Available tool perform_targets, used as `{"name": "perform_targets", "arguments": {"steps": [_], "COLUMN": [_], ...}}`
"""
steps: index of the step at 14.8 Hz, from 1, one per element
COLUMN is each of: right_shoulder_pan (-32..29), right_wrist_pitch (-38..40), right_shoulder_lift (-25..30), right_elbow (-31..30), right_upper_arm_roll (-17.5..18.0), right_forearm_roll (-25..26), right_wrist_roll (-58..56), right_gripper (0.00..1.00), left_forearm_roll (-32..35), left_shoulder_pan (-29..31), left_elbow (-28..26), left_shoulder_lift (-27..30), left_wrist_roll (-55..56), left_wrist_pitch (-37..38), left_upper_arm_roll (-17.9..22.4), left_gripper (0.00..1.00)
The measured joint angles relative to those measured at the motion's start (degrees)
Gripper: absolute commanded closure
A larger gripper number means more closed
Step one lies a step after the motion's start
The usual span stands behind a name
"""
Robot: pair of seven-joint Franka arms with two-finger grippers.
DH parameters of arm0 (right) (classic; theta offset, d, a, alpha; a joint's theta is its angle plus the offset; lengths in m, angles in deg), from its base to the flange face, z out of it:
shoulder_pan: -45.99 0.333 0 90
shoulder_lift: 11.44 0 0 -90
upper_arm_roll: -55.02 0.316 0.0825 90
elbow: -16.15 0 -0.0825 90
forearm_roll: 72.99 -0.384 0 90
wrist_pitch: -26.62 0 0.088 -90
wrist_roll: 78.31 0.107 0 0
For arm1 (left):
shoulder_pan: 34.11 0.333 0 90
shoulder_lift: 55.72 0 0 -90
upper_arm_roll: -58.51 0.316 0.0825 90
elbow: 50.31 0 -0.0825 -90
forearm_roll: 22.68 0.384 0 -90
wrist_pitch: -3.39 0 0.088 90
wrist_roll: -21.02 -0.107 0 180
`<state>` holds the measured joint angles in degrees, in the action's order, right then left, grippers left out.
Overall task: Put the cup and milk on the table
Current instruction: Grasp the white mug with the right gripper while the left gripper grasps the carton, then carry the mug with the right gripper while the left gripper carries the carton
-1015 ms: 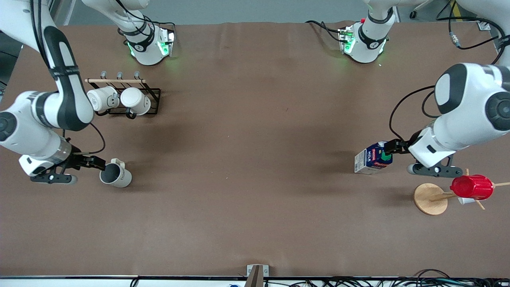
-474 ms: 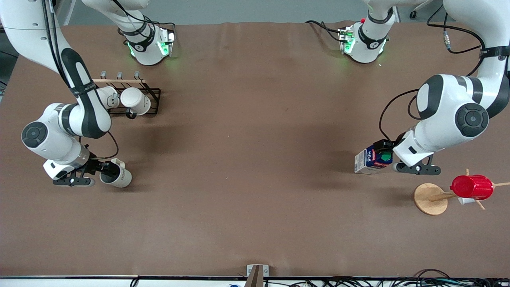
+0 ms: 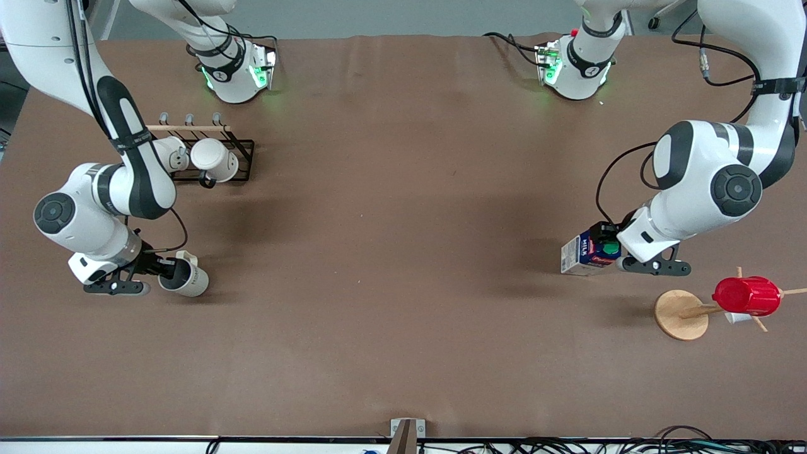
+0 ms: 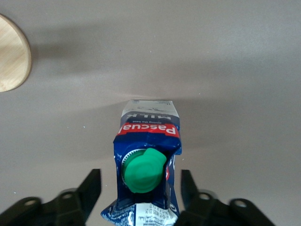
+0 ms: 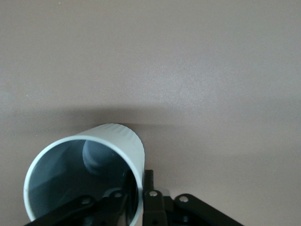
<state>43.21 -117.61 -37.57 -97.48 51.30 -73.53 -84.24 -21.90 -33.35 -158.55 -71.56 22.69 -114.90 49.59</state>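
Brown tabletop [image 3: 403, 284], wide bare middle. Landmark: wooden peg stand [image 3: 679, 314] with red cup [image 3: 746, 295], nearest camera, left arm's end. Milk [image 3: 589, 252] just farther than stand, upright on tabletop; left gripper [image 4: 140, 189] jaws apart, flanking carton, not touching, likely pre-grasp. Well apart from stand, right arm's end: cup [image 3: 185, 276] upright; right gripper [image 5: 136, 195] jaws pinch rim wall for carry.

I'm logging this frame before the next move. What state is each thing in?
cup: on the table, its wall pinched by the right gripper
milk: upright on the table, cap on, ungripped
left gripper: open, fingers either side of the milk
two white mugs: lying in the black rack
red cup: hung on the wooden stand
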Motion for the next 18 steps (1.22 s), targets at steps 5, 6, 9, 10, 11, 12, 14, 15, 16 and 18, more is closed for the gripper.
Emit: {"name": "perform_targets", "arguments": {"steps": [5, 6, 9, 10, 11, 12, 14, 15, 16, 18], "right_shoulder_pan": [1.6, 2.0, 3.6, 4.8, 6.6, 9.1, 15.2, 18.2, 21.0, 26.1], "right_wrist_pitch": [19.2, 23.2, 26.5, 26.4, 26.4, 26.3, 26.0, 25.9, 25.6, 23.0], "right_shoulder_lift": [2.8, 3.7, 5.1, 5.0, 4.7, 4.0, 1.2, -0.8, -3.3, -8.8], "right_elbow": [8.6, 11.1, 15.5, 16.4, 17.2, 18.2, 20.9, 22.6, 24.5, 28.0], "right_upper_arm_roll": [2.1, 4.3, 14.3, 17.4, 19.5, 20.5, 21.0, 21.0, 21.0, 21.0], "right_forearm_roll": [-0.4, -0.6, -0.6, -0.5, -0.4, -0.3, 1.4, 3.3, 5.5, 9.7], "right_wrist_roll": [5.5, 10.2, 29.5, 36.3, 42.1, 47.5, 58.2, 63.4, 68.5, 77.0], "right_gripper": [1.00, 1.00, 1.00, 1.00, 1.00, 1.00, 1.00, 1.00, 1.00, 0.99], "left_forearm_roll": [0.0, 0.0, 0.0, 0.0, 0.0, 0.0, 0.0, 0.0, 0.0, 0.0], "left_shoulder_pan": [0.0, -0.1, -0.2, -0.3, -0.4, -0.5, -0.7, -0.8, -0.8, -0.9], "left_elbow": [-0.2, -0.2, -0.1, 0.0, 0.2, 0.3, 1.0, 1.7, 2.5, 4.0], "left_shoulder_lift": [0.0, 0.0, 0.1, 0.1, 0.2, 0.4, 0.9, 1.2, 1.6, 2.2], "left_wrist_roll": [0.0, 0.0, 0.0, 0.0, 0.0, 0.0, 0.2, 0.9, 1.8, 3.8], "left_wrist_pitch": [0.0, -0.1, -0.4, -0.5, -0.5, -0.5, -0.2, 0.7, 2.1, 4.1], "left_upper_arm_roll": [0.0, 0.0, -0.1, -0.1, -0.1, -0.2, -1.0, -1.6, -2.2, -3.7], "left_gripper": [0.70, 0.73, 0.75, 0.75, 0.75, 0.75, 0.76, 0.76, 0.76, 0.76]}}
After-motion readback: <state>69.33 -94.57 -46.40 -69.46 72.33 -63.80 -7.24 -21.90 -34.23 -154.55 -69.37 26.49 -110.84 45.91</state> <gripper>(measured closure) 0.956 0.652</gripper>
